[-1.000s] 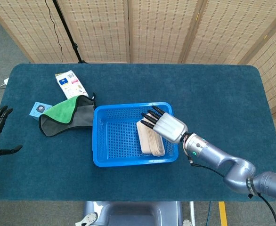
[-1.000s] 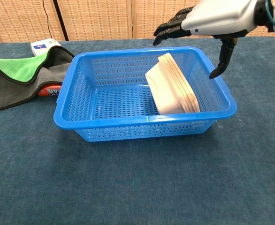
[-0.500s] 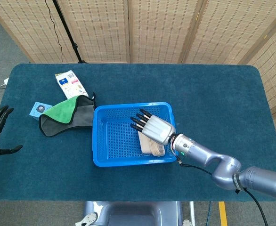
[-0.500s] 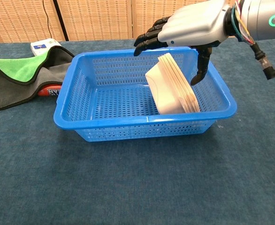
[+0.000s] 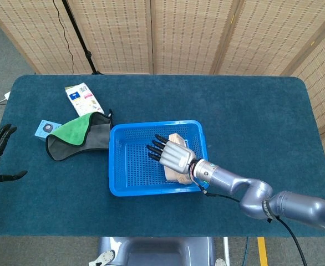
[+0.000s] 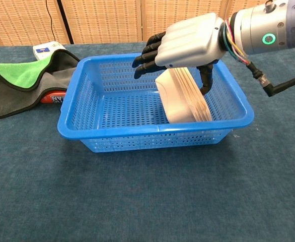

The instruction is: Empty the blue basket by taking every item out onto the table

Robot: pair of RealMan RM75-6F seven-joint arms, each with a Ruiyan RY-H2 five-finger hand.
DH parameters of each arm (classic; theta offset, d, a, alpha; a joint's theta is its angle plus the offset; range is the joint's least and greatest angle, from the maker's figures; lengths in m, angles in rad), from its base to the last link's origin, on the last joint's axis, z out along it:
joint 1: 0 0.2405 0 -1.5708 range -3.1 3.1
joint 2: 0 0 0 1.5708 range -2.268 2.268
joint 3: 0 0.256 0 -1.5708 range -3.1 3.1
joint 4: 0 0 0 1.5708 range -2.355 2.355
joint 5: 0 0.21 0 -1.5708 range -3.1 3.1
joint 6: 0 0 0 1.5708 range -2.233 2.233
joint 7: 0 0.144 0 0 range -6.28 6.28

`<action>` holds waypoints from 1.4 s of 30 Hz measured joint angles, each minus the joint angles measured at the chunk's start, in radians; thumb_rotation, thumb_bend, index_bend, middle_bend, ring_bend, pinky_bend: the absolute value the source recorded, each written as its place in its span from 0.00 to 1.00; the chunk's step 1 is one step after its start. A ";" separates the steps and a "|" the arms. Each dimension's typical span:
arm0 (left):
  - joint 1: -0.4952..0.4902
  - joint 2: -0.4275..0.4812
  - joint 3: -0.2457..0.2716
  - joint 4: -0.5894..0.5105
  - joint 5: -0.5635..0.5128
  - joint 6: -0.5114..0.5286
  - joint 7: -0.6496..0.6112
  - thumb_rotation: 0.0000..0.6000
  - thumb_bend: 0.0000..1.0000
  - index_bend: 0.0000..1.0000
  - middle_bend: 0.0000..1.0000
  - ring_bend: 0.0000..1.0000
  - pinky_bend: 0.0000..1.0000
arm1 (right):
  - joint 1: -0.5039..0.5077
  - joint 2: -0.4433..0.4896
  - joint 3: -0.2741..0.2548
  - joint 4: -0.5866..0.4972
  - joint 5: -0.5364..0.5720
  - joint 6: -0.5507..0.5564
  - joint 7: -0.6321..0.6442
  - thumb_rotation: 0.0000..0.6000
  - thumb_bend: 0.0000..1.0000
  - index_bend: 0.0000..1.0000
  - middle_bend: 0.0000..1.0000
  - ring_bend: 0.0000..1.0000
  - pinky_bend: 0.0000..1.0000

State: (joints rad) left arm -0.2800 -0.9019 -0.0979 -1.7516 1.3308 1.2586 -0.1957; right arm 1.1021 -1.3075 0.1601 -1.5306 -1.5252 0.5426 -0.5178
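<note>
The right hand (image 6: 190, 40) hovers spread and empty over the stack (image 6: 185, 98), fingers one side and thumb the other, apparently to straddle it inside the basket (image 6: 112, 128).
</note>
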 measured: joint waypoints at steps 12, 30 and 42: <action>-0.001 0.005 -0.005 0.007 0.011 -0.016 -0.024 1.00 0.10 0.00 0.00 0.00 0.00 | 0.050 -0.067 -0.036 0.045 0.053 -0.028 -0.195 1.00 0.00 0.10 0.00 0.00 0.00; -0.009 0.007 -0.005 0.008 0.019 -0.046 -0.031 1.00 0.10 0.00 0.00 0.00 0.00 | 0.052 -0.099 -0.090 0.088 -0.085 0.129 -0.157 1.00 0.00 0.70 0.43 0.37 0.57; -0.011 0.007 -0.003 0.003 0.029 -0.053 -0.027 1.00 0.10 0.00 0.00 0.00 0.00 | 0.017 0.016 -0.017 0.030 -0.113 0.298 -0.116 1.00 0.00 0.69 0.43 0.37 0.57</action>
State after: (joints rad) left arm -0.2911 -0.8952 -0.1006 -1.7489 1.3602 1.2055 -0.2225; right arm 1.1194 -1.2915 0.1427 -1.5010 -1.6383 0.8403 -0.6340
